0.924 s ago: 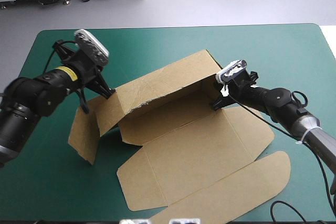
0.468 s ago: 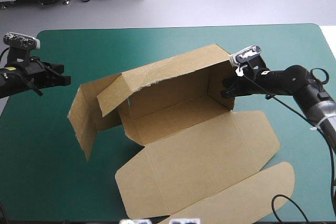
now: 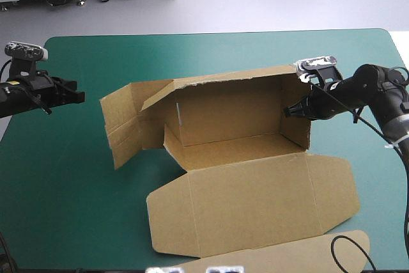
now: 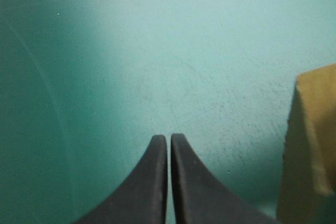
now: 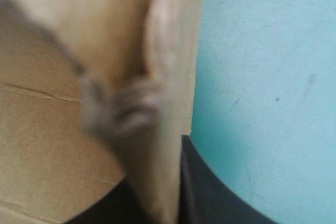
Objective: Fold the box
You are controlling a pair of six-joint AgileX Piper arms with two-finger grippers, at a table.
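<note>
The brown box (image 3: 243, 126) stands on the teal-green cover with its back wall raised and its lid panel (image 3: 255, 202) flat toward the front. My right gripper (image 3: 295, 110) is shut on the upright right side wall (image 5: 168, 77), and one black finger (image 5: 205, 192) shows beside the board. The box's left side flap (image 3: 121, 129) leans outward. My left gripper (image 3: 80, 96) is shut and holds nothing, near the table's left edge and apart from that flap. In the left wrist view its gripper (image 4: 169, 139) hovers over bare cover, with a box corner (image 4: 310, 145) off to one side.
A rounded tuck flap (image 3: 281, 259) of the lid reaches the table's front edge. Bare teal-green cover (image 3: 70, 177) lies between the left gripper and the box, and along the far edge (image 3: 211, 33).
The left gripper let go of the left flap earlier and drew back to the left edge. The right gripper has pulled the box rightward, and the back wall now stands straighter.
</note>
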